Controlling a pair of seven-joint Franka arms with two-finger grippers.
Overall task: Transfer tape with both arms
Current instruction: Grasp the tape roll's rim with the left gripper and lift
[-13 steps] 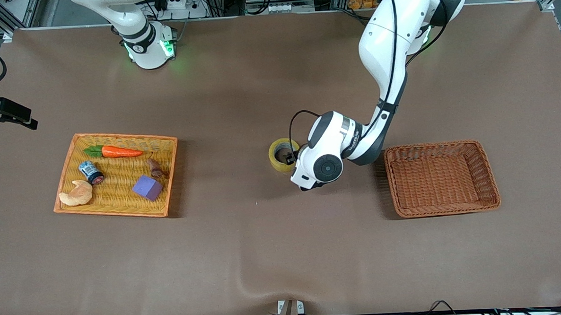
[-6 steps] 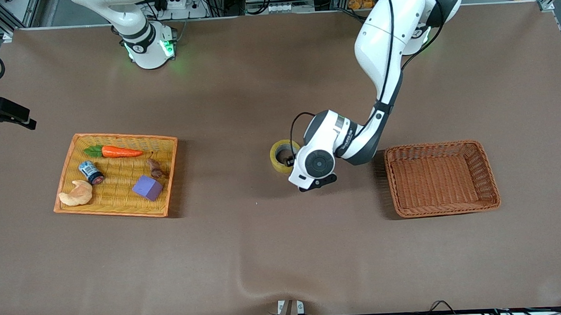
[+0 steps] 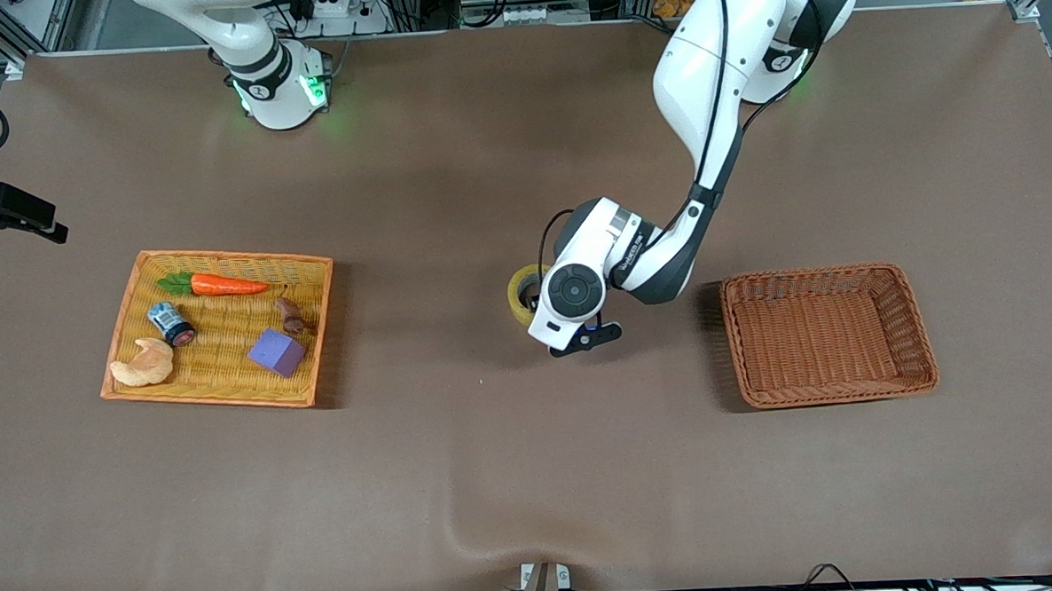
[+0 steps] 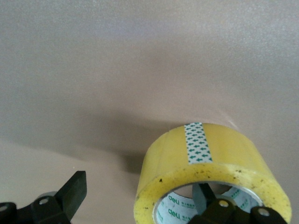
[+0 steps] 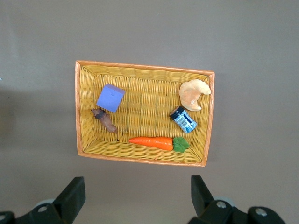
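Nearest the front camera the brown desk (image 3: 498, 474) lies bare. Farther up, the yellow basket (image 3: 126, 295) at the right arm's end holds a purple cube (image 3: 276, 352), a croissant (image 3: 143, 364), a small can (image 3: 170, 323), a brown bit (image 3: 292, 315) and a carrot (image 3: 219, 284). Toward the left arm's end sits the empty brown basket (image 3: 923, 349).

Between the two baskets, and about midway across the gap, is the tape (image 3: 520, 294), flat on the desk with its hole facing up. The left pincer (image 3: 546, 305) is down over it, mostly hidden under the wrist in the front view. The left wrist view settles it: the jaws are spread wide, one finger (image 4: 202, 196) dipped inside the grey-white core, the other finger (image 4: 74, 191) outside the yellow wall (image 4: 205, 149) with a gap to spare. Released, nothing gripped yet.

My read on handling: a light, rigid ring. The outer film looks slick, the cardboard core likely grippier. Pinching one wall, core side against outer side, seems the sound hold, and it leaves the rest of the ring free for the second arm at the handover.

Farthest up, the right pincer (image 5: 135, 198) waits, jaws apart and empty, hanging over the yellow basket.
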